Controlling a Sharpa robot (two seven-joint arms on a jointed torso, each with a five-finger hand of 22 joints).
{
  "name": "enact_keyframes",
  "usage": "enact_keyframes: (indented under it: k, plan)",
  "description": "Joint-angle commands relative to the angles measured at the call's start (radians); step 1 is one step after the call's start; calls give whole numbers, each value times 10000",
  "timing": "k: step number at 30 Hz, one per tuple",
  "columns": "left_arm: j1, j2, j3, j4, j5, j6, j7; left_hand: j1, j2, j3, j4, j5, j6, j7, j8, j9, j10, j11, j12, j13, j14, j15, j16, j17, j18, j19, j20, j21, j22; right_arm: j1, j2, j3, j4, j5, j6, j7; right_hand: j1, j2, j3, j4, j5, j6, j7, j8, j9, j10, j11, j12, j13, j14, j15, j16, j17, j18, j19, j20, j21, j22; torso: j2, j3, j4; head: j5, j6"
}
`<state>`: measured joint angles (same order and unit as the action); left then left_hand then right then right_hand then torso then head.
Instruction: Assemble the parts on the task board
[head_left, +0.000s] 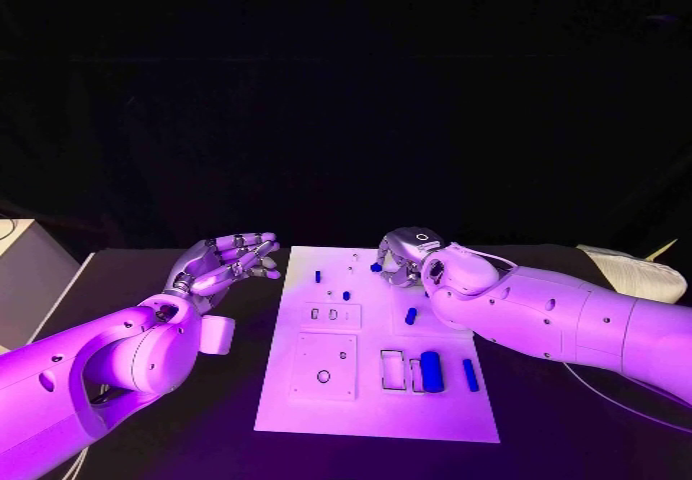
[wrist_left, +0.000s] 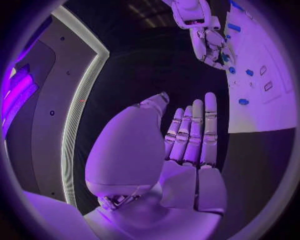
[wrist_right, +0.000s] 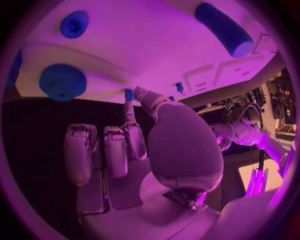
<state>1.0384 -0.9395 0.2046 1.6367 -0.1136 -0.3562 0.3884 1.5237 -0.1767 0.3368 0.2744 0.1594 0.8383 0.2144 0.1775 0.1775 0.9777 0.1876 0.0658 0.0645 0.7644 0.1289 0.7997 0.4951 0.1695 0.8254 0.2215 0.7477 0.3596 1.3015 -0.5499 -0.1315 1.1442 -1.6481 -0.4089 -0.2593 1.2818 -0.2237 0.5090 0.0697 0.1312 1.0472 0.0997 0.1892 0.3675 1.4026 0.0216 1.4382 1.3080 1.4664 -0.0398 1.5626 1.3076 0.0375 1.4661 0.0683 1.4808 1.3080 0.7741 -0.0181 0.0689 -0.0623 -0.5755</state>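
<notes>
The white task board (head_left: 378, 400) lies in the middle of the black table. My right hand (head_left: 408, 255) hovers over its far end and pinches a small blue peg (wrist_right: 129, 95) between thumb and a finger, close above the board (wrist_right: 156, 45). A knurled blue round part (wrist_right: 62, 81) and a blue cylinder (wrist_right: 224, 29) lie near it. On the near half rest a thick blue cylinder (head_left: 431, 370) and a slim blue bar (head_left: 470, 374); a short blue piece (head_left: 411, 316) lies mid-board. My left hand (head_left: 228, 262) is raised beside the board's far left corner, fingers partly bent, holding nothing (wrist_left: 187, 145).
A white box (head_left: 29, 275) stands at the table's left edge and papers (head_left: 635, 272) lie at the far right. A thin cable (head_left: 606, 395) runs under my right arm. The board has square recessed plates (head_left: 325, 365) on its left half.
</notes>
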Motion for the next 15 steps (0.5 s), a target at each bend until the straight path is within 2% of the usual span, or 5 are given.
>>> enact_keyframes:
  k: [1,6,15]
  plan:
    - [1,19,7,8,0,163,77,61,12,24,15,-29,-47,233,-60,-13,-72,-14,13,8,-53,14,30,-9,92,-72,-32,20,9,-10,9,-7,-25,-186,-180,-158,-72,46,10,65,15,-10,-13,-12,-18,64,13,21,1158,1013,-58,36,2498,-122,629,-86,56,1684,2,-1,-4,-2,7]
    - [1,20,7,6,0,157,74,61,12,24,15,-29,-47,233,-60,-13,-72,-14,13,8,-53,14,30,-9,92,-72,-32,20,9,-10,32,-7,-72,-179,-103,-188,-74,33,1,69,15,-29,-8,-24,-25,66,15,22,1159,1014,-57,36,2499,-122,630,-88,56,1685,5,0,-8,-7,22]
    - [1,15,7,5,0,143,75,61,12,24,15,-29,-47,233,-60,-13,-72,-14,13,8,-53,14,30,-9,92,-72,-32,20,9,-16,90,-7,-220,-130,324,-153,-79,36,-9,87,-9,-35,-6,-32,-31,67,21,24,1162,1014,-54,37,2503,-126,635,-89,66,1698,1,0,0,-27,-11]
